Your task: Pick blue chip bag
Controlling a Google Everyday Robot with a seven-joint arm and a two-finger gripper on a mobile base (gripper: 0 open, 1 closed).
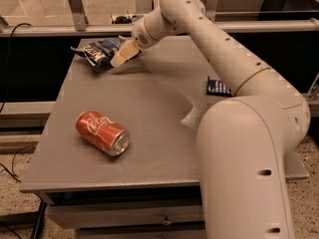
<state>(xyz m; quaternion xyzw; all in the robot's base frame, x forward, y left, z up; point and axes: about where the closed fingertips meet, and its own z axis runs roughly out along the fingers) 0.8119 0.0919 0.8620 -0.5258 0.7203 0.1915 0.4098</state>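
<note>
— Where is the blue chip bag (97, 51) to be found?
— It is seen lying crumpled at the far left corner of the desk (149, 108), with its white lettering turned upward.

— And where is the gripper (123, 55) positioned?
— It is positioned at the bag's right edge, low over the desk, and is pointed down and to the left. Only a single pale wedge is presented to the camera, so whether it is open or closed cannot be told. Its tip is seen overlapping the foil, but contact cannot be confirmed.

— What else is carried by the desk?
— A red can (102, 133) is laid on its side near the front left, with its silver top turned toward the front right. A small dark blue packet (218, 87) is laid flat near the right edge and is partly hidden by the arm (219, 49).

— How is the arm set?
— It is stretched from the lower right across the desk to the far left corner. The can and the packet are both found well apart from the bag.
</note>
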